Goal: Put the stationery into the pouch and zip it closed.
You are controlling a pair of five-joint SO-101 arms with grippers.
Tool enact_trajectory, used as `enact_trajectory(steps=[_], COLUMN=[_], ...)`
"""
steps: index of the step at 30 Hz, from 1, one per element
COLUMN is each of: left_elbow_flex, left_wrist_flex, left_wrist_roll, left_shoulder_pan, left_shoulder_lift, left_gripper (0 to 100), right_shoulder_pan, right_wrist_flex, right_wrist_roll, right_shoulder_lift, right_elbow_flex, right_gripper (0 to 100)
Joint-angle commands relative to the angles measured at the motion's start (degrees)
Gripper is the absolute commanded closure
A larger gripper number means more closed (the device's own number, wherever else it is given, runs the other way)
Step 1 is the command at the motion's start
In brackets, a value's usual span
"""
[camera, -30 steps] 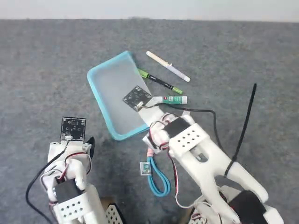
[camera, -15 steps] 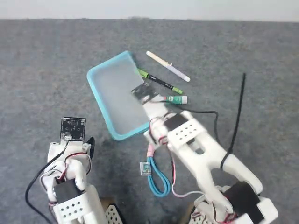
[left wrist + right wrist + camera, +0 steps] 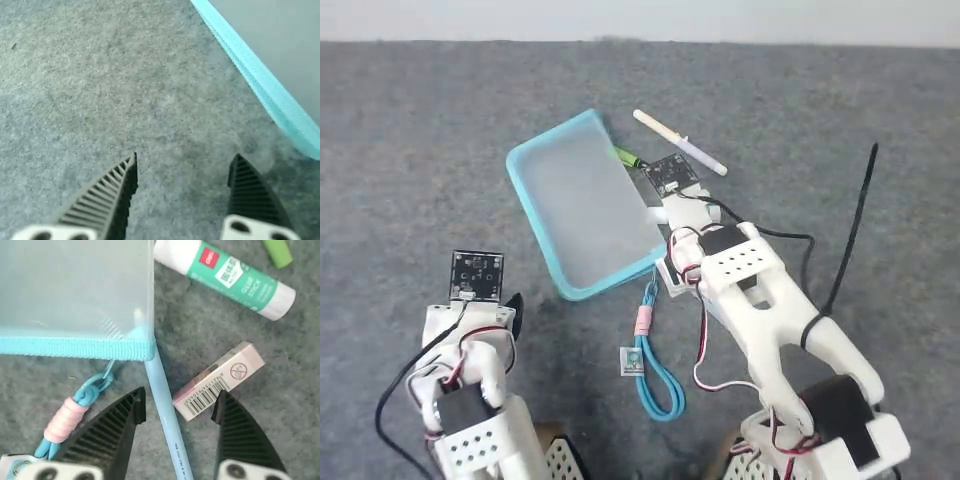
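Note:
A translucent pouch (image 3: 580, 205) with a teal edge lies flat mid-table. Its blue strap (image 3: 655, 370) with a pink bead (image 3: 65, 417) trails toward the arms. The right arm (image 3: 740, 270) hangs over the stationery just right of the pouch. My right gripper (image 3: 180, 400) is open above a light blue pen (image 3: 167, 415) and a small boxed eraser (image 3: 218, 381), with the pouch corner (image 3: 75, 290) beside them. A green-and-white glue stick (image 3: 225, 277) and a green marker tip (image 3: 277, 251) lie farther off. My left gripper (image 3: 185, 167) is open over bare carpet near the pouch edge (image 3: 260, 80).
A white pen (image 3: 680, 142) and the green marker's end (image 3: 628, 157) lie beyond the right arm. The left arm (image 3: 470, 350) stands at the front left. A small tag (image 3: 633, 361) sits on the strap. Grey carpet covers the table; a black cable (image 3: 850, 240) arcs at right.
The right arm swung from over the pouch's near corner rightward and farther away, and now sits above the stationery, covering the glue stick in the high view. The left arm stayed still.

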Motion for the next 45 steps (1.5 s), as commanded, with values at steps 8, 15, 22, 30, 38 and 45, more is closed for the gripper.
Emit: enact_trajectory(steps=[8,15,22,30,38,45], left_elbow_flex=[-0.48,-0.48,-0.48,-0.48,-0.48,-0.48], left_wrist_flex=[0.44,0.44,0.44,0.44,0.44,0.44], left_wrist_roll=[0.70,0.70,0.70,0.70,0.70,0.70], left_shoulder_pan=[0.35,0.35,0.35,0.35,0.35,0.35], left_shoulder_lift=[-1.49,-1.49,-1.49,-1.49,-1.49,-1.49], left_gripper=[72,72,72,72,72,72], right_shoulder_pan=[-8.13,-5.85,-8.22,-10.77,-12.79,-18.59], right_wrist_flex=[-1.27,-7.96,-4.18,-6.29,2.15,4.62], right_wrist_roll=[-0.70,-0.53,-0.62,-0.62,-0.79,-9.23], right_shoulder_lift=[-0.57,-0.13,-0.84,-0.13,-0.84,-0.04], right_elbow_flex=[-3.43,-3.16,-1.49,-1.23,-1.49,-1.32], right_gripper=[78.3,78.4,78.5,78.5,78.5,78.6])
